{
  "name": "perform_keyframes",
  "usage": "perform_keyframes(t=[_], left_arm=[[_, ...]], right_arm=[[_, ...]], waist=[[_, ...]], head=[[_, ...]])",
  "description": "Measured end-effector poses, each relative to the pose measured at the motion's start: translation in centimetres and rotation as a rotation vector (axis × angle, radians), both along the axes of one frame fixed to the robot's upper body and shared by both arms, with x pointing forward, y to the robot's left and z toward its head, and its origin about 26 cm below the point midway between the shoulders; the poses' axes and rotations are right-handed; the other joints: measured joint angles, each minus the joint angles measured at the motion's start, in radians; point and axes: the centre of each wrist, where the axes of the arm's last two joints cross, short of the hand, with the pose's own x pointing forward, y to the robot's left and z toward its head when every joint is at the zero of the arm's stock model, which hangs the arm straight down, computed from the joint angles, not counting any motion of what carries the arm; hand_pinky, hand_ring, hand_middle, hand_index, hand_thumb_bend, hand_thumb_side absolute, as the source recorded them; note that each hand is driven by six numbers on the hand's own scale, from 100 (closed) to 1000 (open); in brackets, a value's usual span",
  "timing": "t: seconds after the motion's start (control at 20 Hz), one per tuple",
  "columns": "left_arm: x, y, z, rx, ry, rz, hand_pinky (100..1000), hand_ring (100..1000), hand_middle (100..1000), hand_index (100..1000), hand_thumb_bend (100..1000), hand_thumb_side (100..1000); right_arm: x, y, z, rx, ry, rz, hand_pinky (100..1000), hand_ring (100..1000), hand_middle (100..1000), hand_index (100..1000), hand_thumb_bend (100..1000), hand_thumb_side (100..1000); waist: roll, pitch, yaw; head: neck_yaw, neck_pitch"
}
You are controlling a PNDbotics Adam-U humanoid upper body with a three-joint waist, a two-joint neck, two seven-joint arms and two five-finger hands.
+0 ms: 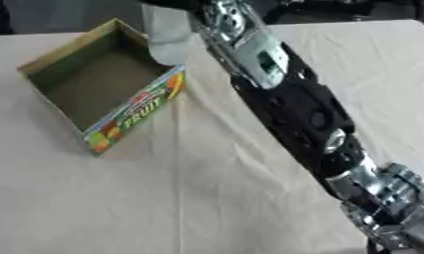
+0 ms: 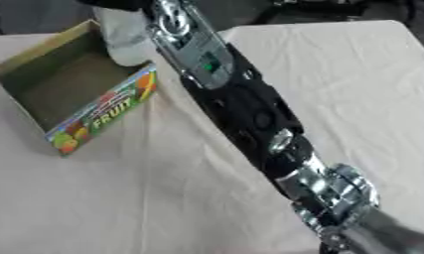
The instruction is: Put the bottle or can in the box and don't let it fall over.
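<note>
- The right arm (image 1: 293, 104) crosses the view diagonally; its hand is cut off at the top edge, so I cannot tell its grip
- A pale bottle (image 1: 170, 37), half hidden, stands roughly upright over the far corner of the box (image 1: 132, 106)

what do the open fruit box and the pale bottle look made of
The open printed fruit box looks like cardboard: dull brown inner walls, glossy colour print outside. The pale see-through bottle at its far corner is probably clear plastic, matte-looking; the arm hides part of it.
</note>
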Motion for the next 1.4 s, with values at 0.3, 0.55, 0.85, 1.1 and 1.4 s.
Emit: perform_keyframes(t=[0.3,0.55,0.85,1.1,1.4], left_arm=[[0.4,-0.7,1.3,0.006,-0.034,-0.028,786,759,695,719,632,741],[0.6,-1.0,1.8,0.007,-0.05,-0.036,786,758,694,719,633,741],[0.8,-1.5,2.2,0.004,-0.06,-0.052,786,758,694,719,632,741],[0.9,-1.6,2.4,0.003,-0.065,-0.056,787,757,694,719,633,741],[0.9,-1.8,2.4,-0.004,-0.07,-0.062,787,756,694,719,633,741]], right_arm=[[1.5,2.0,0.1,0.0,-0.064,-0.088,100,167,197,257,248,100],[2.1,3.1,-0.4,0.0,-0.105,-0.147,100,177,206,266,228,100],[2.5,4.2,-1.7,-0.026,-0.137,-0.201,100,183,212,270,222,100],[2.8,4.8,-3.3,-0.039,-0.129,-0.226,100,185,213,270,214,100],[3.1,5.2,-4.7,-0.045,-0.121,-0.245,100,202,231,285,174,100]], waist=[[-0.01,0.027,0.037],[-0.021,0.043,0.06],[-0.03,0.057,0.078],[-0.035,0.066,0.088],[-0.042,0.077,0.097]], head=[[-0.039,-0.028],[-0.065,-0.043],[-0.087,-0.052],[-0.097,-0.059],[-0.103,-0.066]])
